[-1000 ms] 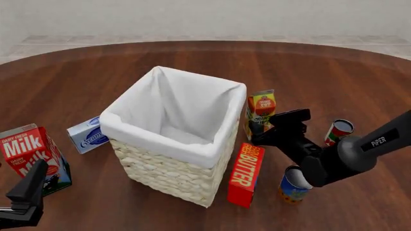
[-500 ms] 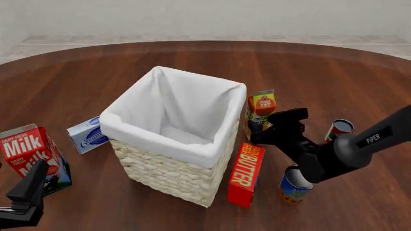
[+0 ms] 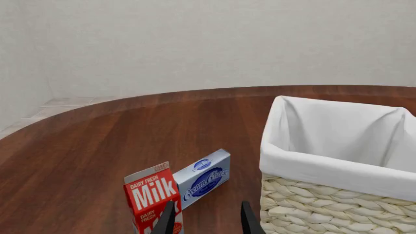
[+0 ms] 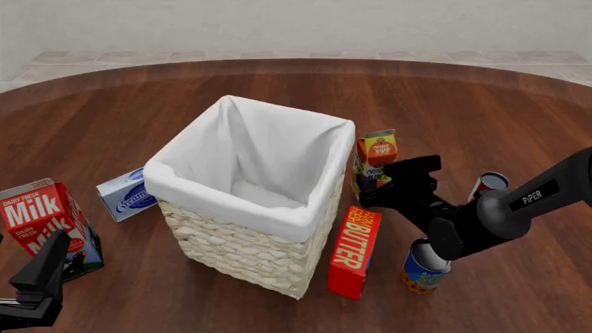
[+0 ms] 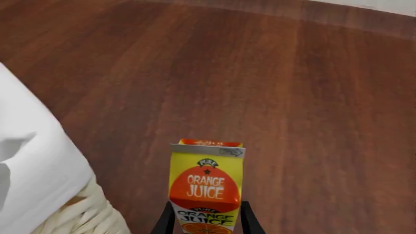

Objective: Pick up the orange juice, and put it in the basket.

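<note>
- The orange juice point(image 5: 206, 187) is a small gable-top carton, standing upright on the dark wood surface point(image 4: 481, 104). Its face is yellow with a large orange-red round panel that reads "ORANGE JUICE" in white, and the folded top is red.
- In the right wrist view the carton stands straight ahead of the right tool point(image 5: 206, 220), its lower part sitting between the two dark fingertips point(image 5: 165, 220). The fingers are spread to either side of the carton; whether they touch its sides cannot be told.
- In the front view the right tool point(image 4: 396, 182) reaches in from the right and meets the orange juice point(image 4: 376, 154) at its lower half, covering part of it.
- The basket point(image 4: 242, 243) is a tall square cream wicker container with a white cloth liner folded over its rim. What shows of its inside is only white liner. It stands just beside the orange juice, on the far side of the carton from the right arm.
- A flat red butter box point(image 4: 354, 251) stands on edge against the basket's corner, nearer the camera than the right tool.
- Two cans stand by the right arm: a blue one point(image 4: 422, 269) near, a red one point(image 4: 487, 186) farther.
- The left tool point(image 4: 37, 281) sits at the near left, well apart from the orange juice, its fingers spread and holding nothing, beside a red milk carton point(image 4: 44, 222). A pale blue box point(image 4: 127, 193) lies beyond it.
</note>
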